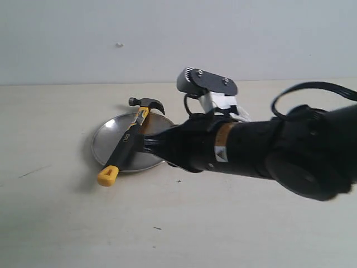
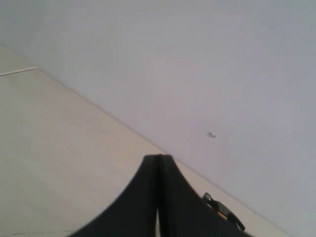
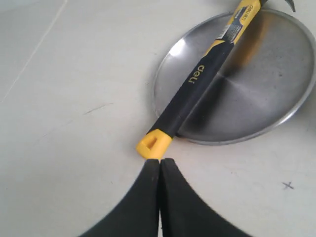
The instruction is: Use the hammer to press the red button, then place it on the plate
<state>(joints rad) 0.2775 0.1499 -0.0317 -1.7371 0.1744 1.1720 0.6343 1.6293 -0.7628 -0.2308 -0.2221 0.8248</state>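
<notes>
So here's the deal: the hammer is lying flat and diagonal across the plate, black handle with white lettering facing up. The dark claw head sticks out past the far rim of the plate, toward the wall. The yellow butt end hangs over the near rim, above the pale surface. The plate itself sits flat on that surface, shiny brushed metal, and you can see the handle's blurry reflection in it from the right wrist view. The right end effector is pinched fully closed with nothing between its fingers, so it has hold of nothing. Its tips sit well above the surface and the hammer. In the exterior view that arm fills most of the right side and reaches in over the plate's near edge. The left end effector is also squeezed closed and empty. It points off toward where the surface meets the wall, with a bit of the hammer head peeking in past one finger. There's also a tiny cross mark on the surface, near the plate's rim.
</notes>
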